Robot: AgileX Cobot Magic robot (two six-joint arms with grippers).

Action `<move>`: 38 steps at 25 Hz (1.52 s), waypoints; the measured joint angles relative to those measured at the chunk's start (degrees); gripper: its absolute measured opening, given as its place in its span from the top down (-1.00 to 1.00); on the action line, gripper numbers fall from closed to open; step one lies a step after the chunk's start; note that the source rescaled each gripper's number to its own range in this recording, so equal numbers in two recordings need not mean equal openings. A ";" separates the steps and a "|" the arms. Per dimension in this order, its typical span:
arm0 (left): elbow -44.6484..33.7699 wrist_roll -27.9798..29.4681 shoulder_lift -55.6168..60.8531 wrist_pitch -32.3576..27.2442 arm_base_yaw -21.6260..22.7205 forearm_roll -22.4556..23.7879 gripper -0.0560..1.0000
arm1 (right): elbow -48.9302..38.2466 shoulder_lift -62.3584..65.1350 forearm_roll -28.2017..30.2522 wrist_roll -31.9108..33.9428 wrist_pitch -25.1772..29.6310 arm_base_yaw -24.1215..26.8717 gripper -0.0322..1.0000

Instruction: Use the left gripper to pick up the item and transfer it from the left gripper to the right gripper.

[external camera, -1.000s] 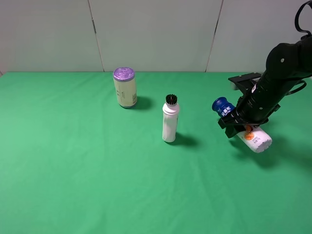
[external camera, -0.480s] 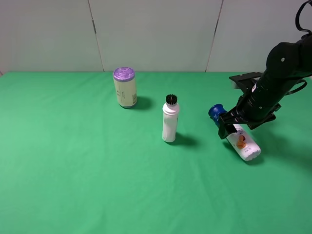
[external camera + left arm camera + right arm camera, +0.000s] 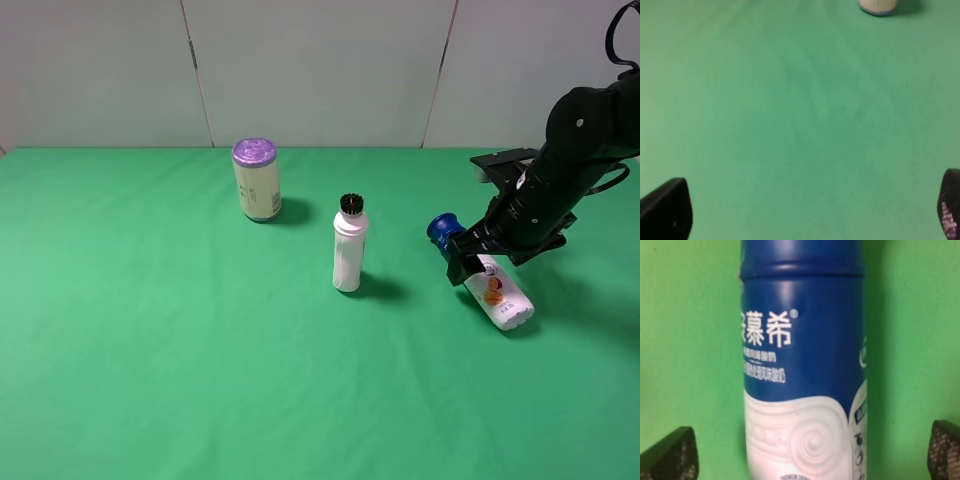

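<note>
The item, a bottle with a blue cap [image 3: 440, 228] and a white lower body [image 3: 505, 300], lies on its side on the green table at the right. My right gripper [image 3: 480, 256] is directly over its dark blue label. In the right wrist view the bottle [image 3: 802, 365] fills the middle, and the right gripper [image 3: 805, 455] is open, with green cloth showing between each fingertip [image 3: 667, 457] and the bottle. My left gripper [image 3: 807, 215] is open and empty over bare cloth. It does not show in the exterior view.
A slim white bottle with a black cap [image 3: 349, 250] stands at the table's middle. A cream can with a purple lid [image 3: 256, 178] stands further back on the left, and its base shows in the left wrist view [image 3: 878, 6]. A grey wall runs along the back.
My right gripper has opened and let go of the bottle, which now lies on the table. Little has moved in the last half second.
</note>
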State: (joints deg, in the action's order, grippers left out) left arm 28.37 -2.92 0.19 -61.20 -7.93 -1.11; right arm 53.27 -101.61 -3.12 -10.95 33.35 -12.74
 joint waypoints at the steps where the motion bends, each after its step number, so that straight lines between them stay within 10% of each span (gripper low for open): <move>1: 0.00 0.00 0.00 0.00 0.00 0.00 -1.00 | 0.00 0.00 0.00 0.00 0.12 0.00 -1.00; 38: 0.00 0.00 0.00 0.00 0.00 0.00 -1.00 | -1.55 58.66 0.60 11.29 34.69 0.00 -1.00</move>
State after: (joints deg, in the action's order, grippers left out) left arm 28.37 -2.92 0.19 -61.20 -7.93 -1.11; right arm 51.71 -42.95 -2.52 0.34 68.04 -12.74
